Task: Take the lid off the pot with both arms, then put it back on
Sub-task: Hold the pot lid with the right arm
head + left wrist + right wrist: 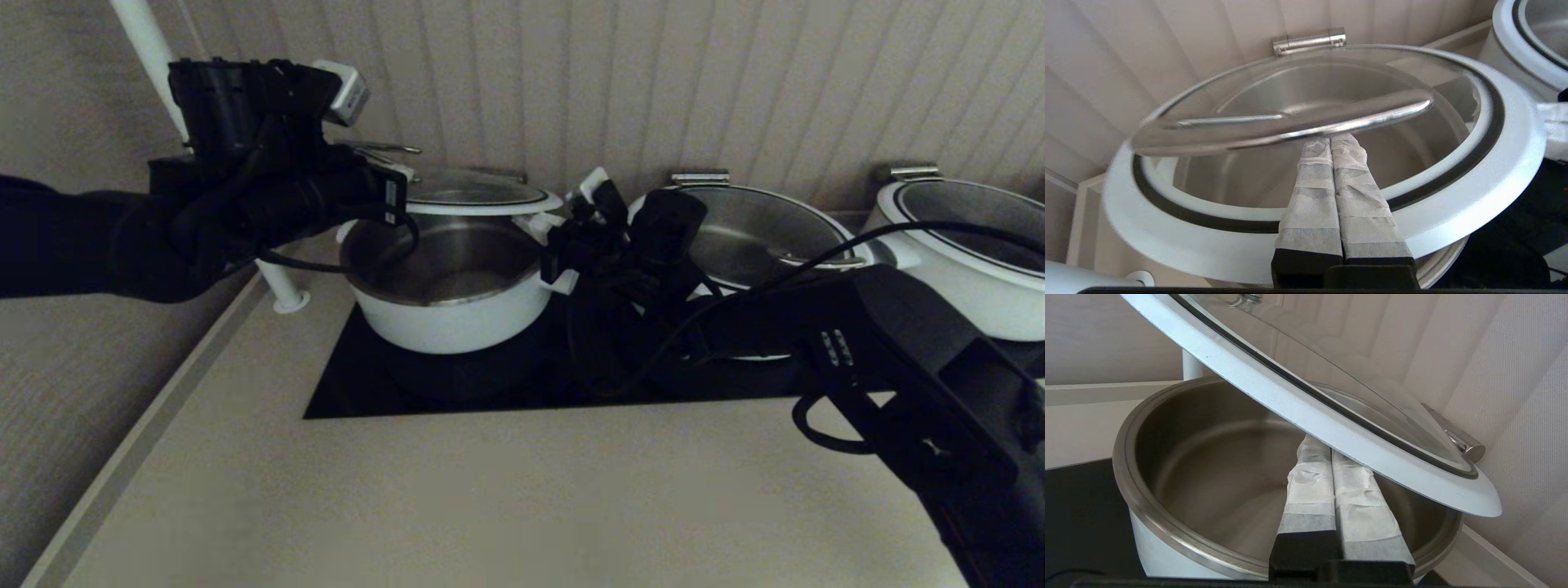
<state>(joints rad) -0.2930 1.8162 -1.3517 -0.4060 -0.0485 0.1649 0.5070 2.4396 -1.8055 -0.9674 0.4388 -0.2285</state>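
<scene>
My left gripper [1331, 141] is pressed shut, fingertips tucked under the steel loop handle [1306, 126] of the lid [478, 196], which my right gripper is propping up above the pot [445, 286]. My right gripper [1331, 451] is shut too, empty-handed, its tips wedged under the lid's white rim on the right side. The pot sits on the black hob [490, 384], steel inside showing, lid tilted over its far edge.
</scene>
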